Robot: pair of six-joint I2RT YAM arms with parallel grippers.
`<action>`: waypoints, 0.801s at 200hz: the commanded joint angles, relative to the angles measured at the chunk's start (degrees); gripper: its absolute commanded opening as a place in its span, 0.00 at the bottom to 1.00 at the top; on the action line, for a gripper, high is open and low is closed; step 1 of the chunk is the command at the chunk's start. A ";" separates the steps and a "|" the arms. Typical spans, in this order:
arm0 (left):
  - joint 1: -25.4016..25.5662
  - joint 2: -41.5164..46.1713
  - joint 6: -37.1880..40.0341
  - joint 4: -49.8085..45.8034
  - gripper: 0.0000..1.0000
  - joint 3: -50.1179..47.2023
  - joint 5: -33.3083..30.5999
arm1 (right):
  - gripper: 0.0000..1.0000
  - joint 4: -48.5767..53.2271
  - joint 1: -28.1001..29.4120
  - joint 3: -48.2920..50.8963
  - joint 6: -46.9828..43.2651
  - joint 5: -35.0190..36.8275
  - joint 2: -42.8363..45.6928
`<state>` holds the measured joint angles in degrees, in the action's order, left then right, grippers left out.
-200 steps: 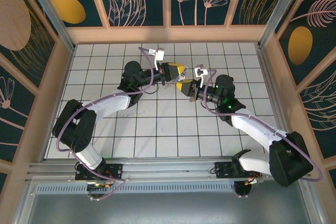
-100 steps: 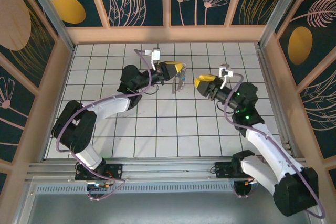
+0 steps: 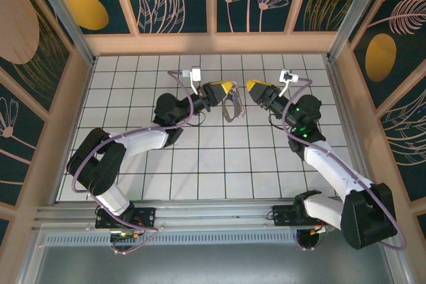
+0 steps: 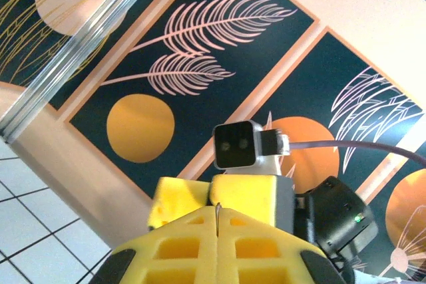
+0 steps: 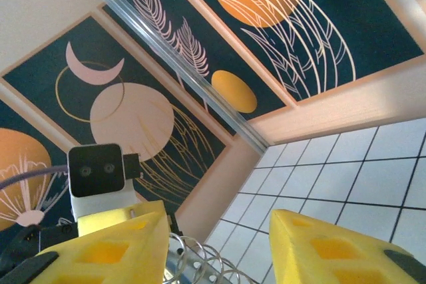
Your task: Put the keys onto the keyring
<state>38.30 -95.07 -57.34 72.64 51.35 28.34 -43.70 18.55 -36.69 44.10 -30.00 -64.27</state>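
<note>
Keyring (image 3: pixel 229 110), one (pale loop), pinched between left fingers (image 3: pixel 225 88), right fingers (image 3: pixel 257 87) spread apart

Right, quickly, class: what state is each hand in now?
Left hand: closed, holding the keyring.
Right hand: open, holding nothing.

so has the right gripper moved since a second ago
Yes. The right gripper has pulled back rightward and toward the far wall, leaving the keyring hanging from the left gripper.
</note>
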 commanded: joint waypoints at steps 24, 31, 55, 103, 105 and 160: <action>0.78 -1.53 -1.98 5.84 0.00 0.33 -2.55 | 0.41 -8.39 1.96 -2.95 3.83 -1.31 -1.71; 0.81 -1.68 -1.96 5.84 0.00 0.44 -2.56 | 0.41 -8.61 2.27 -2.95 3.84 -1.29 -1.89; 0.98 -2.05 -1.99 5.84 0.00 0.84 -2.59 | 0.41 -9.12 3.20 -3.12 3.76 -1.35 -2.46; 1.16 -2.39 -1.86 5.63 0.00 1.51 -2.51 | 0.41 -9.08 4.68 -3.40 3.15 -1.55 -3.65; 1.09 -2.36 -1.87 5.59 0.00 1.54 -2.54 | 0.41 -9.04 4.73 -3.39 3.11 -1.55 -3.73; 1.25 -2.40 -1.44 5.27 0.00 1.71 -2.53 | 0.31 -8.60 5.81 -2.98 2.43 -2.20 -4.11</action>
<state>39.33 -97.30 -58.67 73.97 51.35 26.30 -49.56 23.73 -38.26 46.98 -30.65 -68.10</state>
